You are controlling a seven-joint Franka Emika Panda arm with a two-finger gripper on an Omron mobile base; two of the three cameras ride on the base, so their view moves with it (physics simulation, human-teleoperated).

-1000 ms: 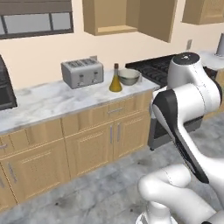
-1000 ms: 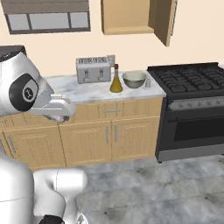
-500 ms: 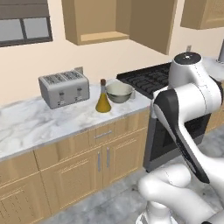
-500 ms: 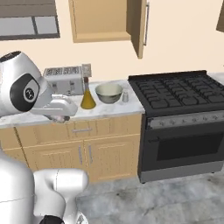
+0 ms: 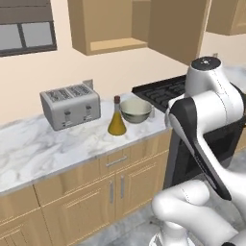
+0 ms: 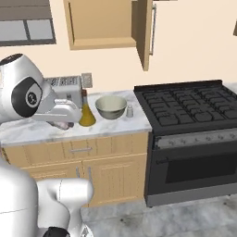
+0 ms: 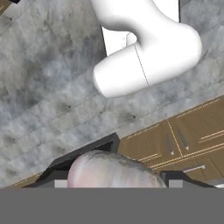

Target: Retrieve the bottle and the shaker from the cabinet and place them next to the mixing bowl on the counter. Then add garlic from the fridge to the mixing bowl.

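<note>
A pale, purplish-white garlic bulb (image 7: 111,170) sits between my gripper's (image 7: 114,178) dark fingertips (image 7: 57,171), which are shut on it. In the right base view the gripper (image 6: 64,123) hangs over the counter (image 6: 28,132), left of the bottle (image 6: 86,113). The yellow-oil bottle (image 5: 116,119) stands just left of the grey-green mixing bowl (image 5: 136,109), and the bowl (image 6: 111,106) looks empty. A small grey shaker (image 6: 130,111) stands right of the bowl. The tan wall cabinet (image 6: 106,23) hangs open above. The fridge is out of view.
A silver toaster (image 5: 70,105) stands at the back of the counter (image 5: 48,144), left of the bottle. A black stove (image 6: 190,106) with an oven adjoins the counter on the right. The open cabinet door (image 6: 147,32) juts out above the shaker.
The base has driven closer to the counter, so the bowl, bottle and toaster look larger and lower in both base views. The arm holds the same pose with the garlic.
</note>
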